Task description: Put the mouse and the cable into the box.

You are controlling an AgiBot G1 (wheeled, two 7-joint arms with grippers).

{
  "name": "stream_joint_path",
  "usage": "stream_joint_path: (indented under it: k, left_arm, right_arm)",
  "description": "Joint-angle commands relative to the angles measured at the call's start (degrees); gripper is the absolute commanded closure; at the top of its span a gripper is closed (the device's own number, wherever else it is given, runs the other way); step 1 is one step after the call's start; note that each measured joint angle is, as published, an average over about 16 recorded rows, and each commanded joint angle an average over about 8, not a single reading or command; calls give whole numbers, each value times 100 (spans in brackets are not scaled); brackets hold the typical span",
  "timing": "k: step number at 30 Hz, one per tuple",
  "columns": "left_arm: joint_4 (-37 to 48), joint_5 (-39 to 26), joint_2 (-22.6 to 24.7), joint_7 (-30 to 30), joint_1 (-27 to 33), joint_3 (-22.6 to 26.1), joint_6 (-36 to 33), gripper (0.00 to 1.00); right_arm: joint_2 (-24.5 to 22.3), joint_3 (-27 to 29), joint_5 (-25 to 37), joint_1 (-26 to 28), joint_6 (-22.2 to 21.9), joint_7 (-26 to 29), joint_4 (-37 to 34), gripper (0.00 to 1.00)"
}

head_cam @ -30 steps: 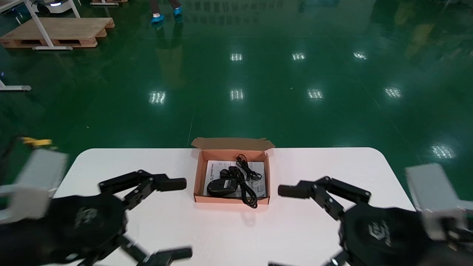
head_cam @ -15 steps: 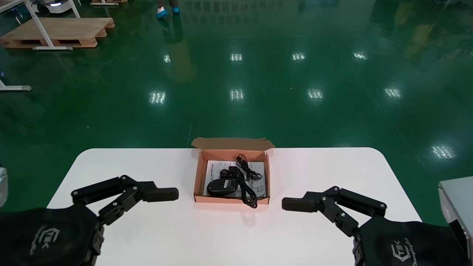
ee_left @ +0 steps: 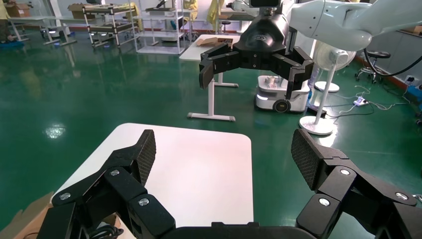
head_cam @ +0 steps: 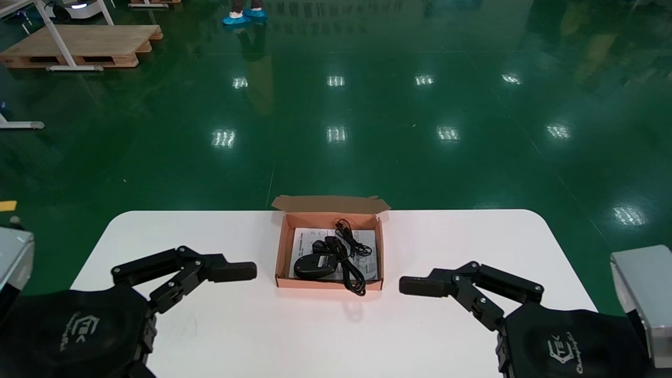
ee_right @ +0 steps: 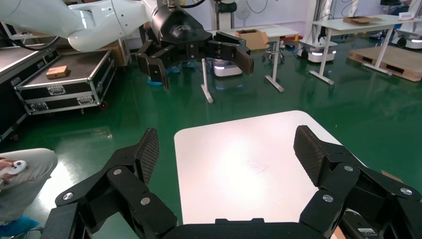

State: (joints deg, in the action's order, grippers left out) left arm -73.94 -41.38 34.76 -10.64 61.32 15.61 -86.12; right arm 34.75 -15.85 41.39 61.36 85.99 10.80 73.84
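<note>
Nearest me, my left gripper and right gripper hover high over the near part of the white surface, one on each side of the box, fingers spread wide and holding nothing. The mouse and the cable lie inside the open box, one cable loop drooping over its near wall, so I judge the packing all but done; next I'd tuck that loop in gently. Beyond is glossy green floor, with a wooden pallet far off left.
</note>
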Motion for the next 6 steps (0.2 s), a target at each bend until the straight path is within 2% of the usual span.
stream_joint_path:
  k: [1,6]
  left_arm:
    - [10,-12,7,-3,6,11,11,0]
    - [19,-21,12,-5,10,23,21,0]
  right_arm:
    - [6,-4,10,4,-7,-1,-6,0]
    - [11,-7,20,8,-14,-3,-11,0]
